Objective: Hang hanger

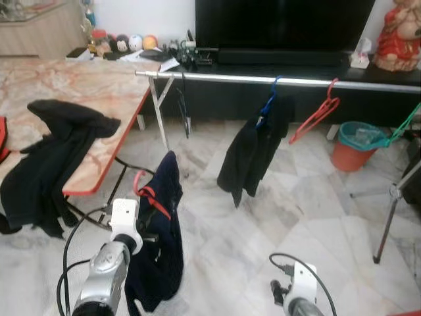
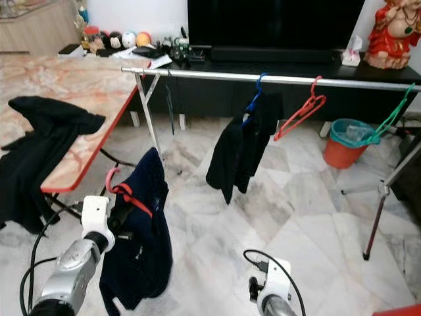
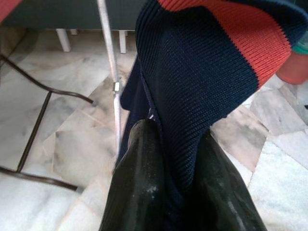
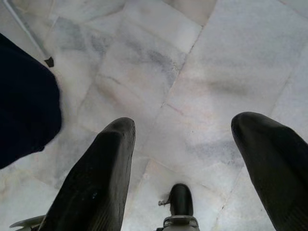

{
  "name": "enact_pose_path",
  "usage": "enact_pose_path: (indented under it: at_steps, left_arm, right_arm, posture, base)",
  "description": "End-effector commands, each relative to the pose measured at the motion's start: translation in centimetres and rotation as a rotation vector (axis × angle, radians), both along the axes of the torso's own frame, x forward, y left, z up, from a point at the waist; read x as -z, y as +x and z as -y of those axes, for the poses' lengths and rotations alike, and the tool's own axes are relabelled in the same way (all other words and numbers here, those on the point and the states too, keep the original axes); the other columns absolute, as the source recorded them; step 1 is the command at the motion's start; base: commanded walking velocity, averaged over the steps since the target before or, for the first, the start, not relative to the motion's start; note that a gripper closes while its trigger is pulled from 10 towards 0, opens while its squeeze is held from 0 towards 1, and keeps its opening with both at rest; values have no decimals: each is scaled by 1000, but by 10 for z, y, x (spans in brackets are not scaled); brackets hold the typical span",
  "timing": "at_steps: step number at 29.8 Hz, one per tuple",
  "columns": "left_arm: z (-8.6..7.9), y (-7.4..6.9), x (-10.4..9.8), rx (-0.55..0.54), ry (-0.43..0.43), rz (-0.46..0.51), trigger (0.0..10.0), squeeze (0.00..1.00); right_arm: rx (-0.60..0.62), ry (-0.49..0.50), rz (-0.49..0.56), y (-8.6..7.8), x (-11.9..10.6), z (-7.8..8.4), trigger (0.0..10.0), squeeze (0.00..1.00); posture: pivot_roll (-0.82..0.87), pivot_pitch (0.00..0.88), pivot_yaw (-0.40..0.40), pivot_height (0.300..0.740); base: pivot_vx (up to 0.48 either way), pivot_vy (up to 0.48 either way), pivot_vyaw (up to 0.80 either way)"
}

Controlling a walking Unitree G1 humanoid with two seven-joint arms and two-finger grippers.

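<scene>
The red hanger (image 1: 148, 195), carrying a navy garment (image 1: 161, 243), is held up in the left gripper (image 3: 175, 159), whose fingers are pinched tight on the knit fabric, well short of the silver rail (image 1: 276, 80). Lifting the hook onto that rail, beside the black garment (image 1: 253, 155) already hung on its blue hanger (image 1: 268, 102), is still to do. The right gripper (image 4: 192, 163) hangs spread wide and empty above the marble floor (image 1: 276, 217).

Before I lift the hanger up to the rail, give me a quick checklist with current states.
1. Left gripper shut on the navy garment: ok.
2. Red hanger inside that garment, hook up: ok.
3. Free space on the rail left of the blue hanger: ok.
4. Hook at rail height: not ok, well below.
5. Right gripper open, over bare floor: ok.
6. Grip on the hanger itself: cannot tell.
</scene>
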State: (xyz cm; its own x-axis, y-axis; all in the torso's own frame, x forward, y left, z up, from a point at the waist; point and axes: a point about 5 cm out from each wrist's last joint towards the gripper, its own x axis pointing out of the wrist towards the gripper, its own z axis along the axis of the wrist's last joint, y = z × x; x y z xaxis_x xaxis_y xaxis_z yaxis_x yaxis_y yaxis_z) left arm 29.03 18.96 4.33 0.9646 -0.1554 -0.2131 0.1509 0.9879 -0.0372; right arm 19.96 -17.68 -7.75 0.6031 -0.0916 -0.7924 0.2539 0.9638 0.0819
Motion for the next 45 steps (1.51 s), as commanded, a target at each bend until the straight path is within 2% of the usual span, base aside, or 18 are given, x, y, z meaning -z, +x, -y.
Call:
enact_pose_path:
  at_steps: [1,20,23,45]
  left_arm:
    - [2,7,-12,14,2,50,10000,0]
    - [9,5,-9,83,-4,36,10000,0]
    - [10,4,-9,85,-5,34,10000,0]
    - [6,5,-9,60,2,32,10000,0]
  right_arm:
    - [3,-14,1,2,-1,2,10000,0]
    - [3,-22,-13,1,-1,1,10000,0]
    - [9,-20,-18,1,0,1,10000,0]
    - [-8,-17,-10,2,-1,1,10000,0]
  posture:
    - [54,0,-7,740]
    - [59,0,-3,740]
    - [59,0,-3,740]
    - [59,0,-3,740]
  base:
    - [292,0,0]
    - [310,0,-25]
    - [324,0,-800]
    - [326,0,0]
